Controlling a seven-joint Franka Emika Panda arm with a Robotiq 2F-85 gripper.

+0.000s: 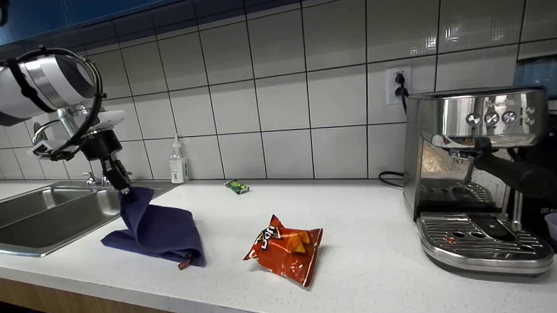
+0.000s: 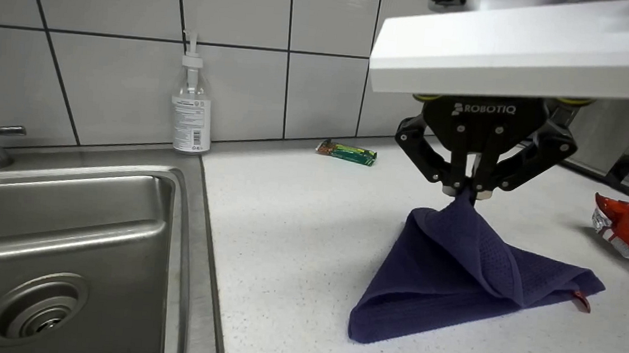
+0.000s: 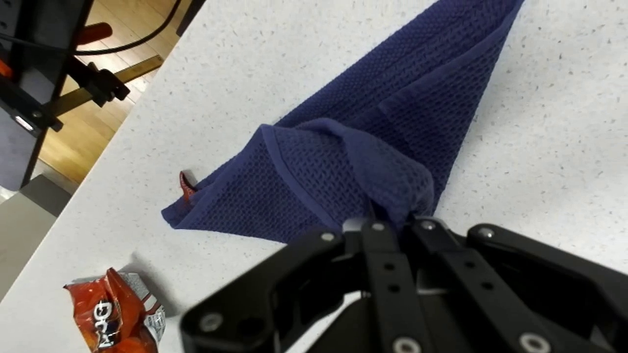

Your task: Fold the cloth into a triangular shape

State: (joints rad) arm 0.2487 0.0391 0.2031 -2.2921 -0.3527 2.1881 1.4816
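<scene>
Cloth [image 2: 452, 277]: dark navy, waffle weave; on the pale speckled surface [image 2: 288, 225], with one peak rising to the gripper [image 2: 467, 193]. Rest bunched below, edges curled, a long fold sweeping down from the peak.
Gripper: narrow, pointing down, fingers close together and pinching the raised peak above the surface. Contact partly hidden by fabric in the wrist view.
Lay of cloth: outline roughly triangular in an exterior view, middle heaped up. Whether the layers line up underneath, cannot tell.
Red tag [image 2: 581, 301]: sticking out at the cloth's corner toward the snack packet [image 1: 286, 249].
Snack packet: orange-red, crinkled; on the surface, apart from the cloth.
Green wrapper [image 2: 350, 153]: small, lying near the tiled wall [image 1: 281, 105], well apart from the cloth.
Sink [image 2: 198, 302]: steel, two basins in an exterior view; on the cloth's side away from the packet.
Pump bottle [image 2: 190, 124]: clear, white-labelled, upright by the sink's back corner.
Coffee machine [image 1: 481, 121]: polished metal, on the surface beyond the packet, dark handle jutting forward.
</scene>
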